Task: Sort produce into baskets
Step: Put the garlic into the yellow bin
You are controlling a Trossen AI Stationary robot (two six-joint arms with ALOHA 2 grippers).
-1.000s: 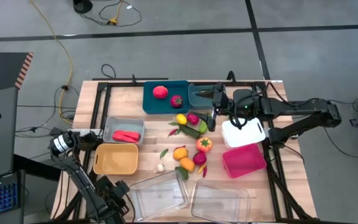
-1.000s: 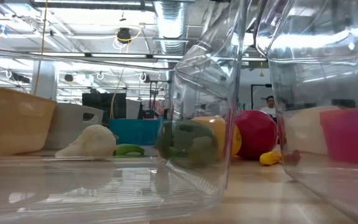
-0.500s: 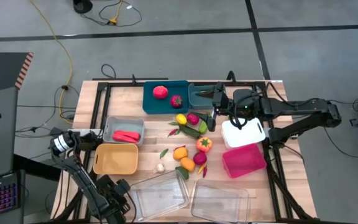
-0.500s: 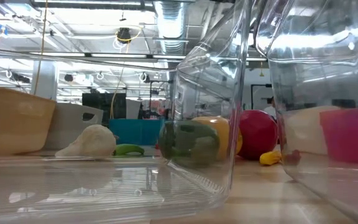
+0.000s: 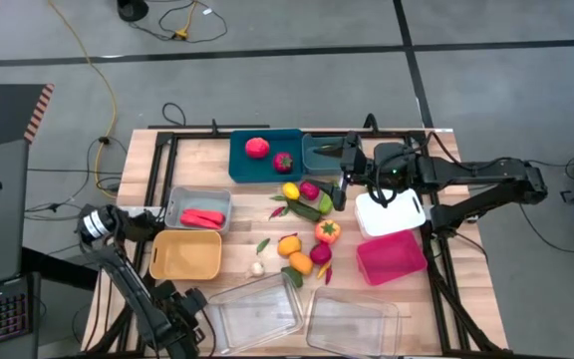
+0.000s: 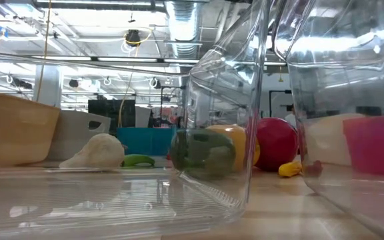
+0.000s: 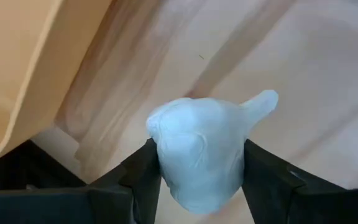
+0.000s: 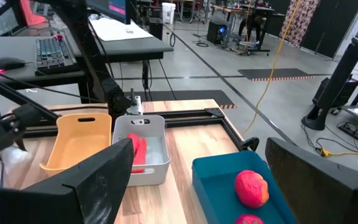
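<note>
Sorting is part-done. The deep-teal rectangular plastic bin (image 5: pixel 239 165) at the counter's (image 5: pixel 147 179) far edge holds two red toy fruits (image 5: pixel 257 148), and the grey rectangular bin (image 5: pixel 173 204) holds two long red pieces (image 5: pixel 202 217), so grouping appears to be by type, not colour alone. The tan-yellow bin (image 5: pixel 185 257), white bin (image 5: pixel 392 214), magenta-red bin (image 5: pixel 392 259) and the two clear plastic trays (image 5: pixel 257 311) hold nothing visible. Unsorted stock is a loose cluster of yellow, orange, green and pink toy produce (image 5: pixel 307 224) mid-counter, between the bins. The bins ring it, prob. so either arm gets a short carry. A white garlic-shaped toy bulb (image 5: pixel 257 267) lies apart on bare wood, between the tan-yellow bin and the cluster. The left arm is folded low at the near-left corner. Its wrist view shows the left claw (image 7: pixel 199 155) flanking a pale bulb-shaped object (image 7: pixel 197 124), with the tan-yellow bin wall beside it. This is not that same bulb, and the claw is gripping it. The right claw (image 8: pixel 199 149) stands wide, holding nothing, at the cluster's far edge by the teal bins. It faces across the counter and, in my judgement, is parked so as not to cross the left arm's reach.
</note>
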